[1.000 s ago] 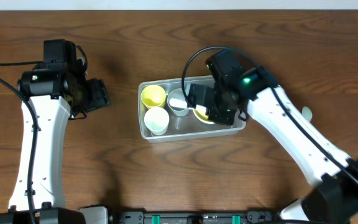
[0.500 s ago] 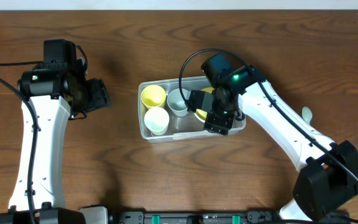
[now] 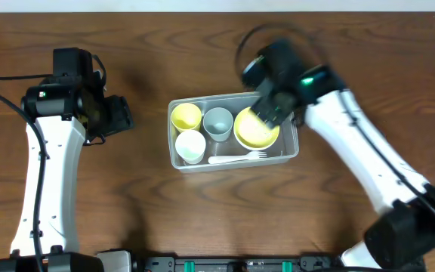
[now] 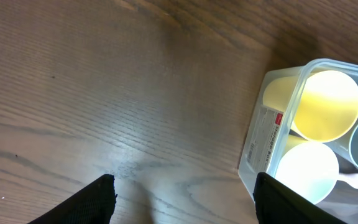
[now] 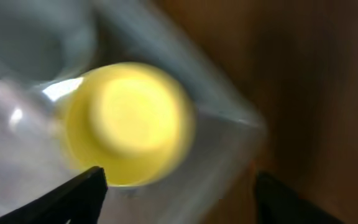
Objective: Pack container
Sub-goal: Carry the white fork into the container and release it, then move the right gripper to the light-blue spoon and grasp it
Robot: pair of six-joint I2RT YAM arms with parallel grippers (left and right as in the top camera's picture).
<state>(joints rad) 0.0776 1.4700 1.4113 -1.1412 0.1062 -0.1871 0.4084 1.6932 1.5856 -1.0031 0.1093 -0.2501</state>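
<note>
The clear plastic container (image 3: 174, 157) sits mid-table. In it stand a yellow cup (image 3: 186, 116), a grey cup (image 3: 217, 122) and a white cup (image 3: 190, 146). A yellow bowl (image 3: 257, 131) and a white fork (image 3: 238, 157) lie in it too. My right gripper (image 3: 266, 107) hovers, blurred, over the tub's back right with its jaws open and nothing between them. In the right wrist view the yellow bowl (image 5: 129, 121) lies below the right gripper (image 5: 179, 199). My left gripper (image 3: 116, 117) is open over bare wood to the left of the container (image 4: 258, 144), apart from it.
Brown wooden table (image 3: 202, 211) all around. The left arm (image 3: 47, 174) runs down the left side and the right arm (image 3: 368, 166) crosses the right side. A pale wall strip lies along the far table edge.
My right gripper has opened and moved up and back out of the container. The white fork now lies along the tub's front wall. The left arm has not moved.
</note>
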